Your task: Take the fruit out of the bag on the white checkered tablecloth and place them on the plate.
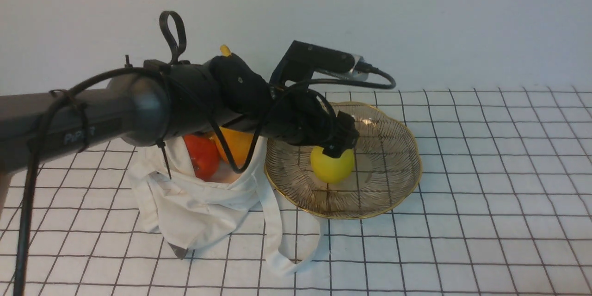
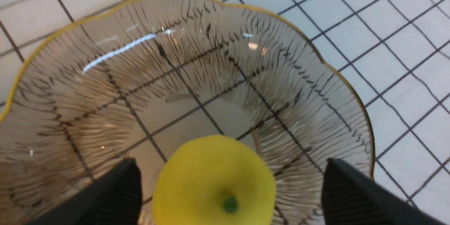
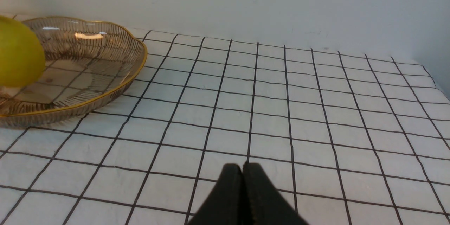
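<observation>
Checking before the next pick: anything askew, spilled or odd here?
Nothing spilled or damaged. The lemon is in the plate, with the left gripper over it, jaws open either side. Only oddity: the bag is slumped, one strap trailing loose beside the plate's rim.

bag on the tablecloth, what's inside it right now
A red round fruit and an orange mango show in the open mouth of the bag. The left arm covers their tops, and the cloth hides anything deeper.
</observation>
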